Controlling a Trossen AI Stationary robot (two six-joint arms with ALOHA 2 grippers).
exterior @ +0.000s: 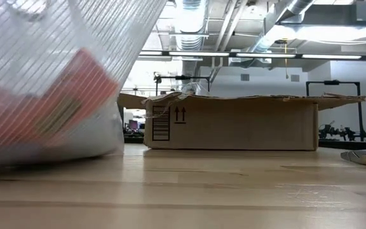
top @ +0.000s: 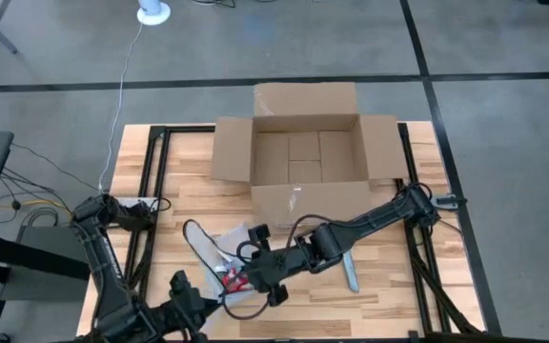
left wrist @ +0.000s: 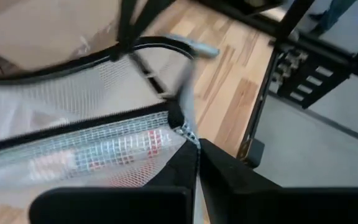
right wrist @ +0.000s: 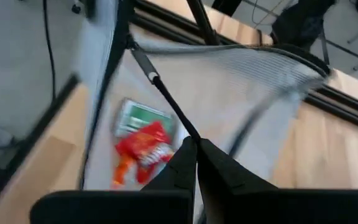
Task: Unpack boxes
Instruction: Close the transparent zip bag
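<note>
Two dark robot arms meet over a clear mesh zip bag [top: 222, 262] at the near side of a wooden table [top: 389, 286]. The right gripper [top: 267, 283] has its fingers pinched together on the cord of the bag's zipper pull. The left gripper [left wrist: 196, 163] clamps the bag's rim. Red and green packets [right wrist: 143, 144] show inside the bag. Behind it, toward the table's far edge, the brown cardboard box [top: 303, 152] sits with all flaps open.
</note>
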